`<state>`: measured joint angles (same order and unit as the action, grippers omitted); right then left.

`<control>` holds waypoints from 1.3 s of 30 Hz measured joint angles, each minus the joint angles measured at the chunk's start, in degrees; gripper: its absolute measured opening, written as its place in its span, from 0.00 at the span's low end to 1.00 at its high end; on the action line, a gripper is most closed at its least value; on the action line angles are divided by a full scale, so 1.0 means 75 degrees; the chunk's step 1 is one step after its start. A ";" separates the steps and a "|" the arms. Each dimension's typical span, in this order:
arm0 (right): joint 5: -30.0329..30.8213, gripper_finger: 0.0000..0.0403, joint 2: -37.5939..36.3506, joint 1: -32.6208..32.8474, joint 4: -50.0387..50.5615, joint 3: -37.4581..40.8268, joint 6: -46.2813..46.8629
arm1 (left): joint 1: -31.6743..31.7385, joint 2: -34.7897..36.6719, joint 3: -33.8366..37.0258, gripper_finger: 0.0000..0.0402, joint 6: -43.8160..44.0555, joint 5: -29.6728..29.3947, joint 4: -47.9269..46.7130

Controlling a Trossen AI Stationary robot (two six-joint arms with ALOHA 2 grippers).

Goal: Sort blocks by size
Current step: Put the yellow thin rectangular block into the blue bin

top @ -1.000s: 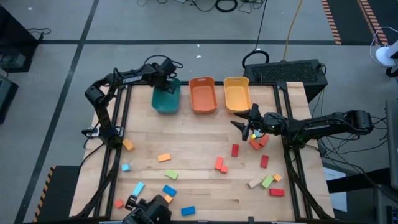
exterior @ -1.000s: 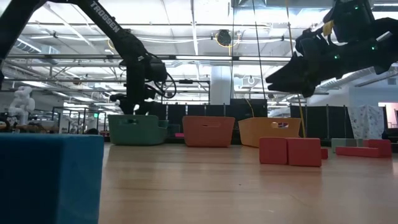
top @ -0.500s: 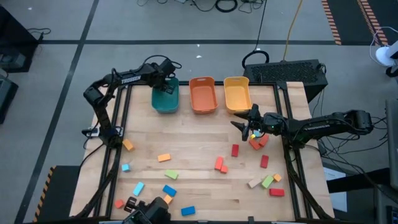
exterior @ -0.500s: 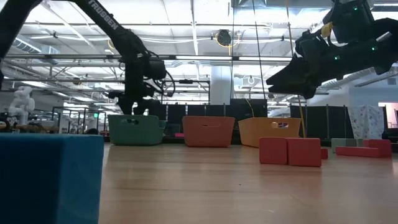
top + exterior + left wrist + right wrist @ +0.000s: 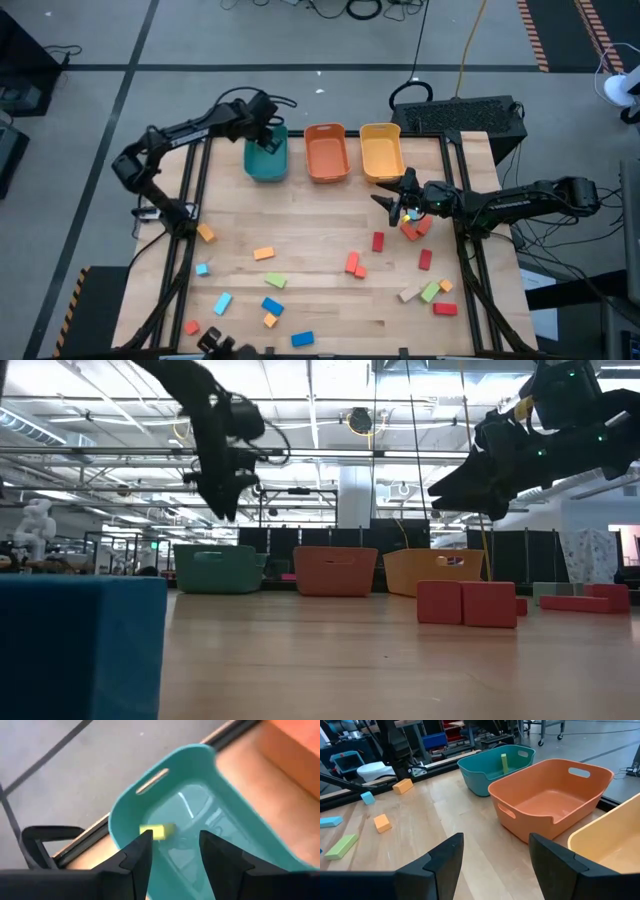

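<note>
Across the near half of the table (image 5: 330,215) the blocks (image 5: 352,263) lie scattered, and one yellow block (image 5: 157,831) sits inside the teal bin (image 5: 220,850). Small wooden pieces like these should be light, rigid and not fragile, with flat painted faces that may slip a little; pinching a cube across opposite faces, or a bar across its short width near the middle, looks safest. The left gripper (image 5: 172,851) hangs raised over the teal bin, fingers parted and empty. The right gripper (image 5: 492,847) hovers beside the yellow bin (image 5: 381,152) and above a cluster of red blocks (image 5: 413,229), jaws spread, holding nothing, its arm stretched in from the table's right edge
</note>
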<state>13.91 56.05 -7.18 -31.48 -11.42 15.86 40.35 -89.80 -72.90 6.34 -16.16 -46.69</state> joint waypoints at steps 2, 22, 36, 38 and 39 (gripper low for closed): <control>0.0000 0.52 0.0000 0.0016 0.0003 0.0000 0.0031 | -0.0257 0.0308 0.0000 0.41 -0.0097 -0.0001 -0.0199; -0.0058 0.52 0.0003 0.0020 0.0009 0.0000 0.0201 | -0.4134 0.2649 0.1470 0.41 0.1914 0.0145 -0.1441; -0.0067 0.52 0.0003 0.0020 0.0006 0.0000 0.0223 | -0.6284 0.2617 0.3274 0.41 0.2936 0.1274 0.0430; -0.0067 0.52 0.0003 0.0020 0.0006 0.0000 0.0263 | -0.6540 0.2617 0.3492 0.41 0.3137 0.1404 0.0830; -0.0067 0.52 0.0003 0.0020 0.0006 0.0000 0.0280 | -0.6660 0.2617 0.3583 0.41 0.3248 0.1434 0.0982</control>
<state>13.41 56.07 -7.03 -31.44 -11.42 17.96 -9.60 -70.17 -46.03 30.70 -5.40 -39.32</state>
